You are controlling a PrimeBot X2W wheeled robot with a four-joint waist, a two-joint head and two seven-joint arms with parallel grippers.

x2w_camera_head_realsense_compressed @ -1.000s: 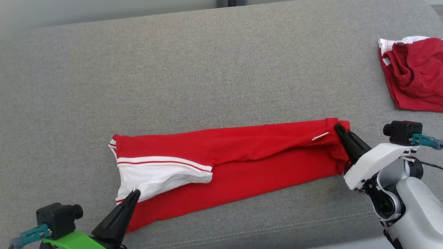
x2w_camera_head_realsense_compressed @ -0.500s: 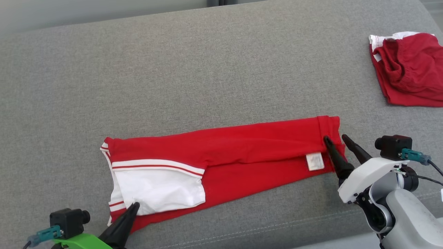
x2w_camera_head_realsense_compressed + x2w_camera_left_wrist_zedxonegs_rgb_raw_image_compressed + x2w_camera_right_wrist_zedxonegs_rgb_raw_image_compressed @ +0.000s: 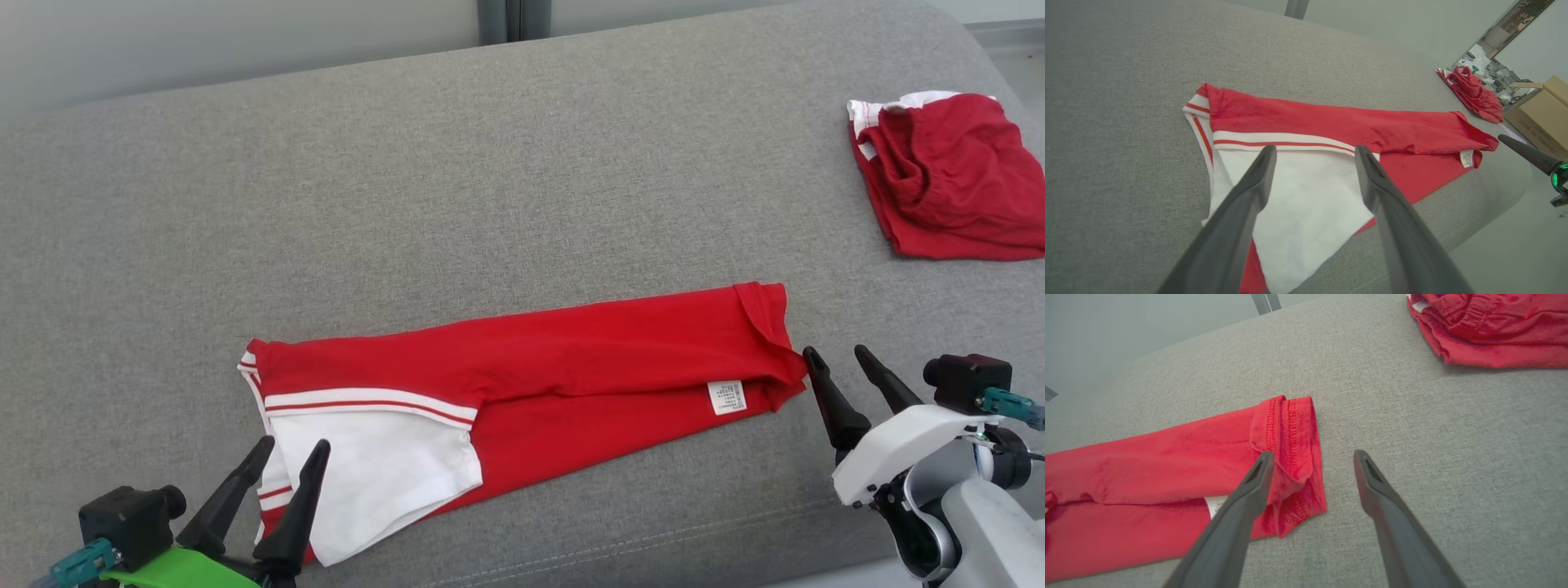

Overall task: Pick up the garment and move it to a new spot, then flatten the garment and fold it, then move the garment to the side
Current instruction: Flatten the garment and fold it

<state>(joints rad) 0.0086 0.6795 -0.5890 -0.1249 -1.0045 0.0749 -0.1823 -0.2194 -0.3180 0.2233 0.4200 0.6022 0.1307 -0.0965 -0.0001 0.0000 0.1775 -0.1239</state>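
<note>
The garment (image 3: 571, 359) is a red shirt with a white, red-striped sleeve, lying folded into a long strip across the grey couch cushion (image 3: 457, 204). My left gripper (image 3: 292, 447) stands open over the white sleeve end (image 3: 1298, 204), fingers apart with nothing between them. Beside the strip's other end (image 3: 1294, 457), my right gripper (image 3: 833, 351) is open too, just off the hem and holding nothing. A white label (image 3: 727, 396) lies face up near that end.
A second red garment (image 3: 947, 175) lies crumpled at the cushion's far right. The cushion's front seam (image 3: 653, 539) runs just below the strip. A cardboard box (image 3: 1541, 110) stands on the floor beyond the couch's right end.
Both grippers have let go of the garment and opened; the strip now lies flat, its label turned up. The head camera has shifted, so the whole scene sits lower and to the left.
</note>
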